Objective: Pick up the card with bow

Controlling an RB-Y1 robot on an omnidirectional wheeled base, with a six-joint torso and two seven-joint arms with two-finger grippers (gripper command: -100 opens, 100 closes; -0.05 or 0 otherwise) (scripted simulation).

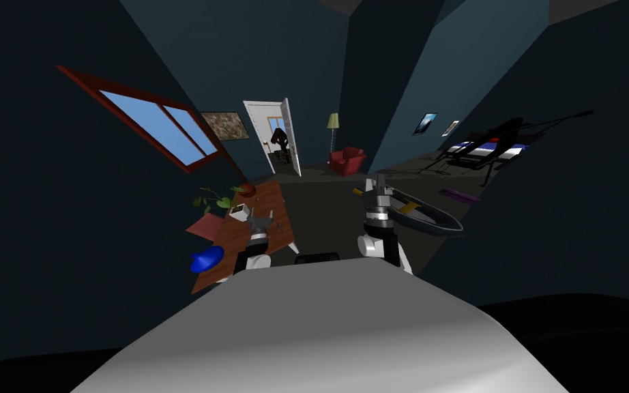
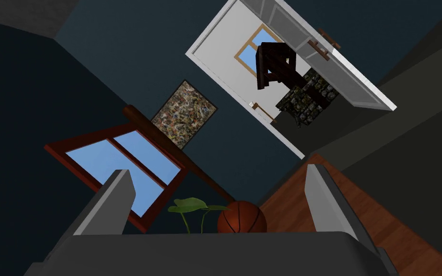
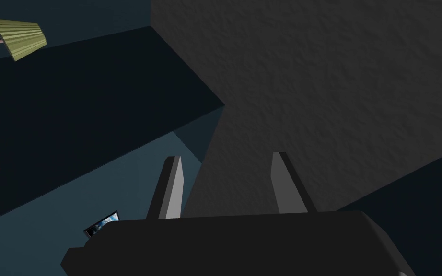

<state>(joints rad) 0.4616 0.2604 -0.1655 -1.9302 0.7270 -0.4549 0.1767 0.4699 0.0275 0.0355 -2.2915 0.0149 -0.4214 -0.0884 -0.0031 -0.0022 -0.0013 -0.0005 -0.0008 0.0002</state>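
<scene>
A small white plant pot [image 1: 239, 212] stands on the brown wooden table [image 1: 272, 201] at my left; I cannot make out the card with bow. My left gripper [image 1: 263, 220] hovers over the table just right of this white thing, its fingers open and empty. In the left wrist view the left gripper [image 2: 220, 191] points along the table [image 2: 306, 211] toward a basketball [image 2: 242, 218] and a green plant [image 2: 191, 205] at the far end. My right gripper [image 1: 378, 183] is raised off to the right, away from the table, and stands open [image 3: 227, 184] with nothing in it.
On the table also lie a blue object [image 1: 207, 258], a red flat thing [image 1: 205, 226] and the basketball [image 1: 247, 190]. A dark boat-shaped object [image 1: 423, 215] sits on the floor right of my right arm. An open white door [image 1: 275, 136], a red armchair [image 1: 346, 162] and a floor lamp [image 1: 333, 123] are far ahead.
</scene>
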